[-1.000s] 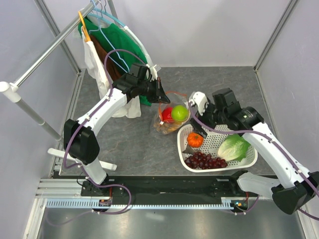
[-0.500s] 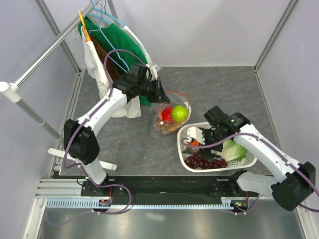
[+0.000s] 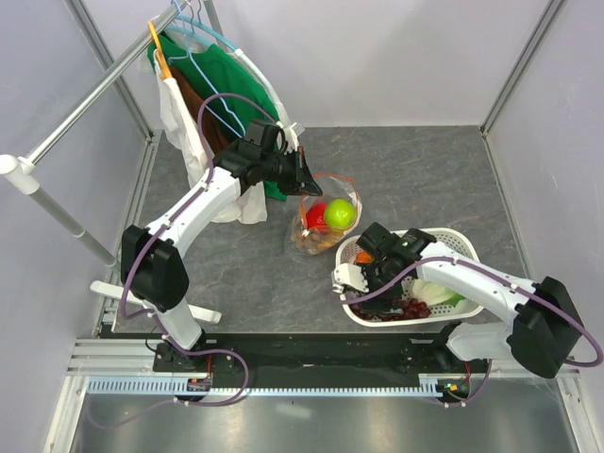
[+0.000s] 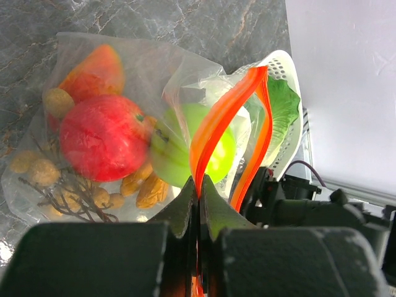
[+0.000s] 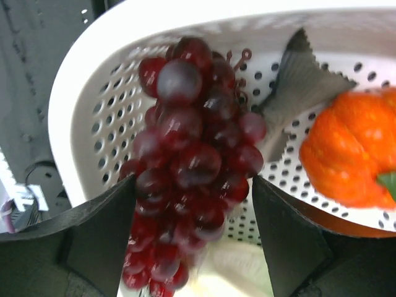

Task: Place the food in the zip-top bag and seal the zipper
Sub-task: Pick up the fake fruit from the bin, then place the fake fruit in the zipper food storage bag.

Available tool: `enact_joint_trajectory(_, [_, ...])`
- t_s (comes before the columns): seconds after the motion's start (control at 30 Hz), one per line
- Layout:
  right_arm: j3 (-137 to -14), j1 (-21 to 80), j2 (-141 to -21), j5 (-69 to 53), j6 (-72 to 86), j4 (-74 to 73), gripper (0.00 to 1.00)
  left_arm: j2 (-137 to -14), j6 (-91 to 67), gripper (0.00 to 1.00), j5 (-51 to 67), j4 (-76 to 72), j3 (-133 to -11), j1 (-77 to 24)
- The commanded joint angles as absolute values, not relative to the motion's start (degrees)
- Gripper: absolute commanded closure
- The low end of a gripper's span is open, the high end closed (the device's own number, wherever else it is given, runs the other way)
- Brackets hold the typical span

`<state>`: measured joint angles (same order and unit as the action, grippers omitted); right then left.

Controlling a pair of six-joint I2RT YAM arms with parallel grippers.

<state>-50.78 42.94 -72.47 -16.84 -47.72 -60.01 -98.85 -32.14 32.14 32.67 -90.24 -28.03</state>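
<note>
Zip-top bag (image 3: 342, 192) lies at the centre of the top view, with the red apple (image 3: 318, 217) and green apple (image 3: 341, 213) inside. The left gripper (image 3: 304, 176) meets its upper edge, and the right gripper (image 3: 370, 291) is down in the white basket (image 3: 462, 238) at lower right.

Left wrist view: the jaws are pinched tight on the zipper (image 4: 216, 124) at centre.

Right wrist view: the jaws are spread wide either side of the grapes (image 5: 192, 167), beside the grey fish (image 5: 297, 86).

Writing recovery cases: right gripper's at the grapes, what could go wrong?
The open right gripper straddles the dark purple grape bunch in the white lattice basket; closing on a few berries may drop it.
The left gripper pinches the orange-red zipper strip of the clear plastic bag at one spot, and the green apple crowds its mouth; the bunch could snag.
</note>
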Motion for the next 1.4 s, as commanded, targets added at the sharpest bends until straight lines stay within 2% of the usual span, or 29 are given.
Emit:
enact_joint_trajectory(0.0, [-49.40, 45.96, -74.53, -14.59, -45.00, -53.36, 0.21, -99.40, -33.31, 0.98, 33.75, 31.11, -89.82, -27.33])
enact_joint_trajectory(0.07, [-48.96, 46.14, -74.97, -14.24, -45.00, -52.13, 0.26, -99.32, -33.31, 0.98, 33.66, 31.03, -89.74, -27.25])
enact_joint_trajectory(0.1, [-48.87, 46.14, -74.88, -14.24, -45.00, -51.77, 0.35, -99.23, -33.31, 0.98, 33.75, 31.03, -89.74, -27.25])
enact_joint_trajectory(0.17, [-48.25, 46.23, -74.45, -14.24, -44.83, -51.33, 0.43, -99.32, -33.14, 0.98, 33.66, 31.03, -89.74, -27.16])
enact_joint_trajectory(0.27, [-48.60, 46.23, -72.87, -13.98, -43.60, -51.76, 0.64, -99.40, -33.05, 0.98, 33.66, 31.03, -89.91, -27.07])
enact_joint_trajectory(0.3, [-49.30, 46.23, -72.25, -14.15, -42.72, -52.12, 0.77, -99.23, -33.05, 0.98, 33.84, 31.11, -89.91, -26.98])
enact_joint_trajectory(0.4, [-53.43, 46.23, -69.09, -14.77, -38.86, -53.87, 1.00, -99.14, -32.78, 0.98, 33.84, 31.11, -89.74, -26.89])
enact_joint_trajectory(0.77, [-62.57, 46.23, -58.54, -13.63, -31.47, -55.73, 1.00, -98.97, -32.87, 0.98, 34.01, 31.11, -89.91, -26.81])
enact_joint_trajectory(1.07, [-80.06, 45.18, -60.91, -11.78, -18.90, -47.56, 1.00, -99.49, -33.57, 0.98, 35.15, 31.03, -90.09, -26.81])
enact_joint_trajectory(1.17, [-82.44, 44.91, -60.47, -6.44, -15.39, -40.63, 1.00, -99.32, -33.57, 0.98, 35.59, 31.11, -90.18, -26.72])
enact_joint_trajectory(1.23, [-81.83, 44.65, -59.07, -0.38, -12.76, -32.31, 1.00, -99.32, -33.66, 0.98, 35.95, 31.03, -90.26, -26.72])
enact_joint_trajectory(1.37, [-79.11, 44.38, -59.41, 4.39, -8.89, -20.15, 1.00, -99.75, -34.36, 0.98, 37.44, 31.11, -90.53, -26.46])
